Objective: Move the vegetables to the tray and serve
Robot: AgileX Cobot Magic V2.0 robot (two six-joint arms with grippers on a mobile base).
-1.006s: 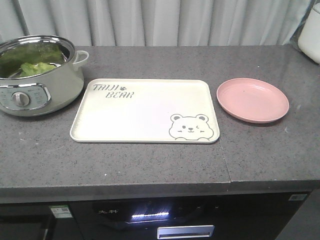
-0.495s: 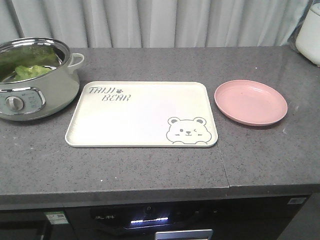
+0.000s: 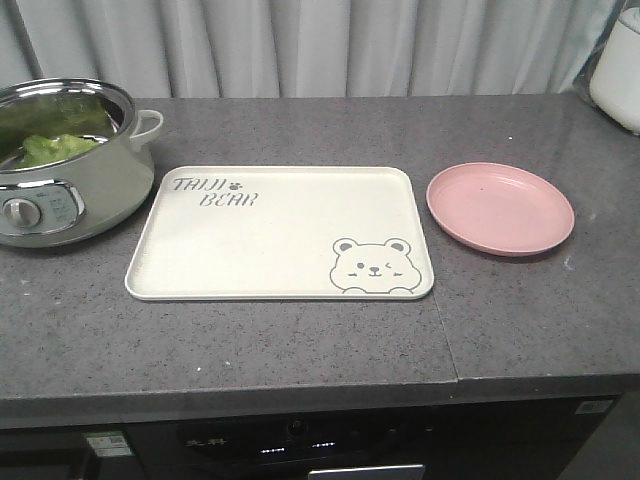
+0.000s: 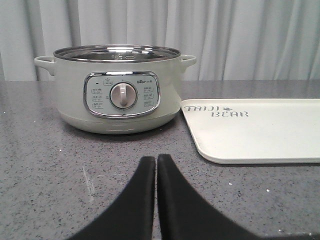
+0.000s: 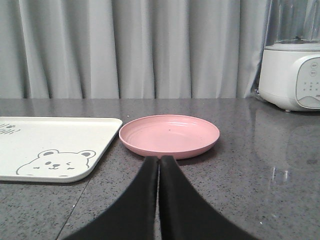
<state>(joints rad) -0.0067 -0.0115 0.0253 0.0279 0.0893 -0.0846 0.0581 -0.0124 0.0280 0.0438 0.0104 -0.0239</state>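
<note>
Vegetables (image 3: pixel 50 148) first: the green lettuce leaf sits down inside the electric pot (image 3: pixel 100 190) at the left end of the table (image 3: pixel 300 350), and the cream tray (image 3: pixel 280 235) lies bare just beside it, with the pink plate (image 3: pixel 500 208) off to its right. Nothing has been lifted yet, so the step in hand looks like the reach into the pot. By my reading it falls to the left arm, since its wrist view faces the pot's dial head-on. The left gripper (image 4: pixel 156 162) is pressed together tip to tip, holding nothing, low over the table and short of the pot wall. It would need to spread, rise above the steel rim and come down from overhead, not from the side. A pinch on the pale rib or a thick fold should hold better than one on the frilly edge, which looks likely to tear or slip. Then lift straight up, clear of the rim, before swinging across to the middle of the tray. The right gripper (image 5: pixel 159 160) is likewise closed and empty, pointing at the pink plate and well out of the way.
</note>
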